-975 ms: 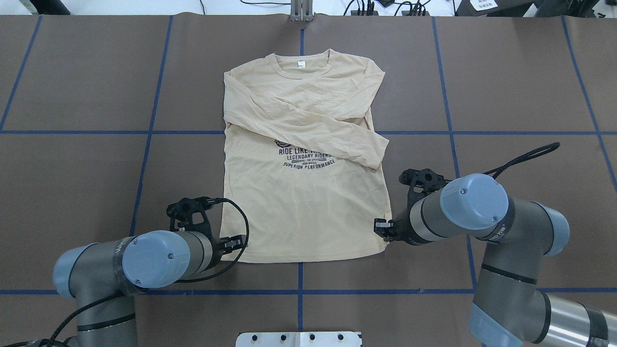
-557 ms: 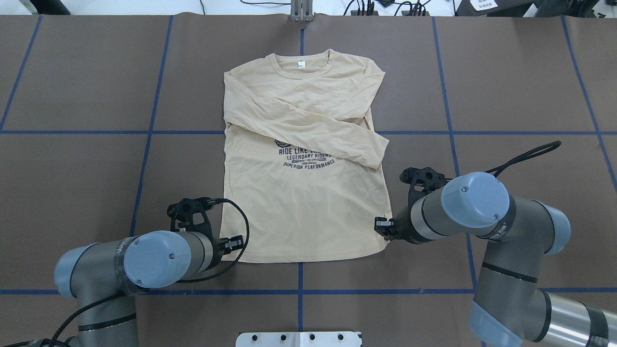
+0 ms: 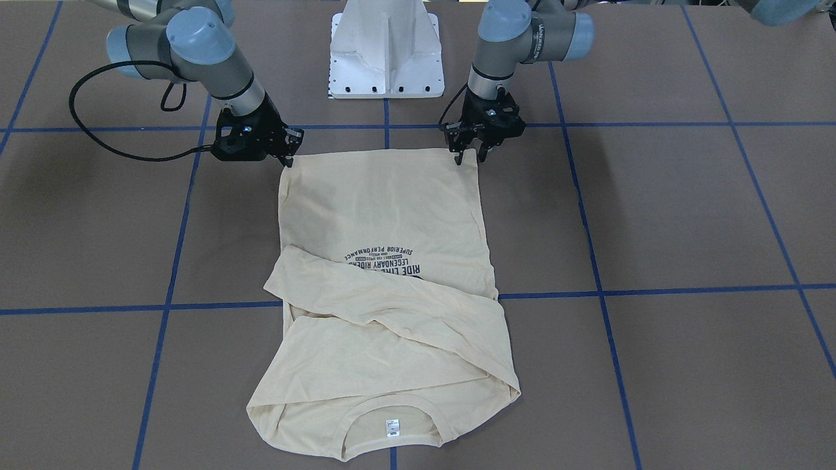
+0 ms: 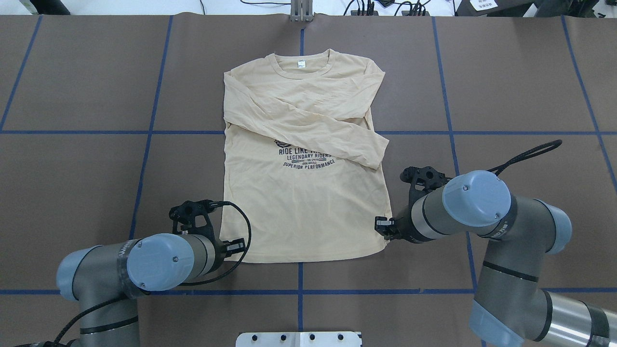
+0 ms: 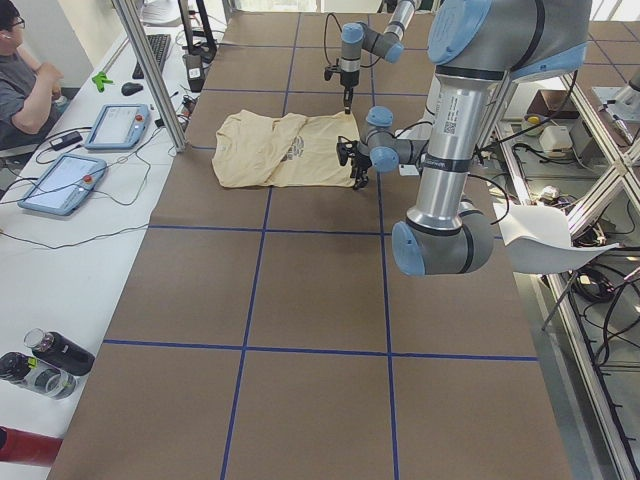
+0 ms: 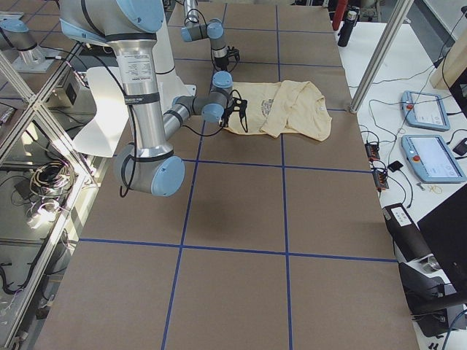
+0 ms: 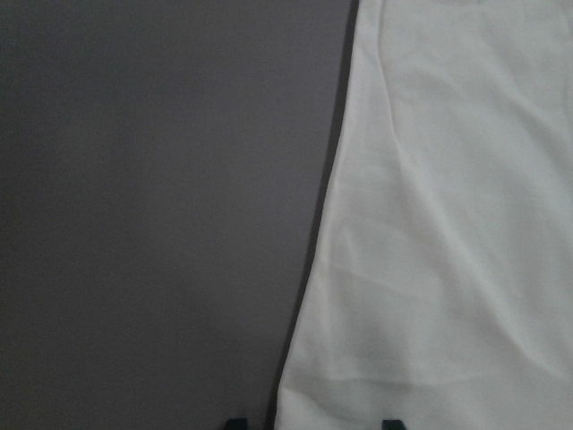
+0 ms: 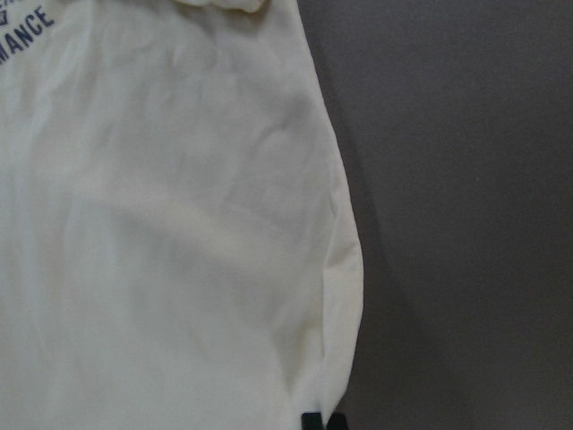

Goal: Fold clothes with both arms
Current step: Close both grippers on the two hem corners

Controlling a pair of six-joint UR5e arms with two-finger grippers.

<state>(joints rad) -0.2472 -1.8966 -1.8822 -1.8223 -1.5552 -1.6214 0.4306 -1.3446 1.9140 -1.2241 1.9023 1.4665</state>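
Note:
The clothes are one cream-yellow long-sleeved shirt (image 4: 303, 212) lying flat with its print up. Both sleeves are folded across the chest, and the collar (image 3: 392, 424) is at the far end from the robot. My left gripper (image 4: 236, 246) is at the hem's left corner. In the left wrist view its fingertips (image 7: 235, 423) stand apart, open, on either side of the shirt's edge (image 7: 448, 224). My right gripper (image 4: 381, 225) is at the hem's right corner. In the right wrist view its tips (image 8: 322, 421) are pressed together on the shirt's edge (image 8: 179, 224).
The brown table cover carries a grid of blue tape lines (image 4: 149, 132). The white pedestal base (image 3: 385, 52) stands just behind the hem. A side table with tablets (image 5: 115, 125) and a seated person (image 5: 25, 70) runs along the far edge.
My left arm has shifted slightly back toward the robot's base at the hem corner. The right arm has barely moved, and the shirt lies as before.

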